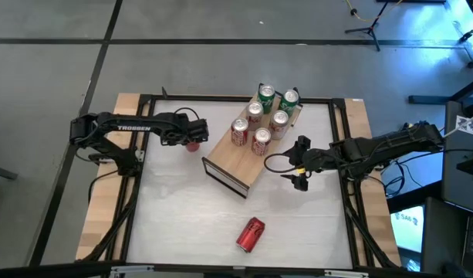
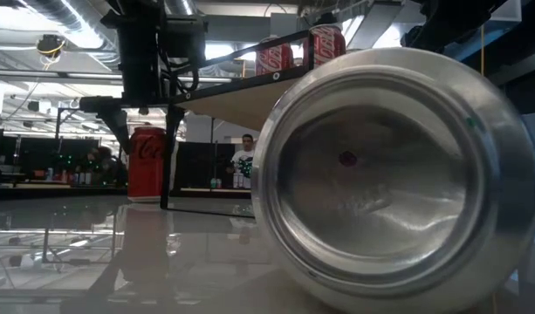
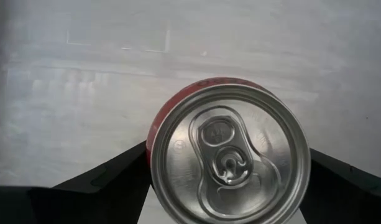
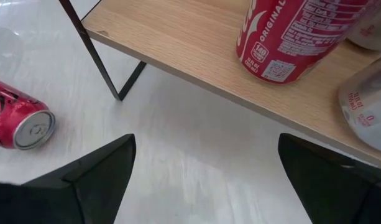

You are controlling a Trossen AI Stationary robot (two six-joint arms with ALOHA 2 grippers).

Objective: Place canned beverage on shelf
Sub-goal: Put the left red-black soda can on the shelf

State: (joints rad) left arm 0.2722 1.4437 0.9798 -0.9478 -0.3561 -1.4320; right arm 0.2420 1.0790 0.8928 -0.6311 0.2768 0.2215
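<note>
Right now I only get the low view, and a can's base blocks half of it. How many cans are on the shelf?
Observer: Six cans stand on the shelf, two of them green cans.
Operator: Which arm is over the standing Coca-Cola can?
Observer: The left claw, going by the high view.
Operator: And the right claw?
Observer: Open and empty, beside the shelf.

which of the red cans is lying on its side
The red can alone on the table's near part, in front of the shelf, lies on its side. The other red cans stand upright.
</note>
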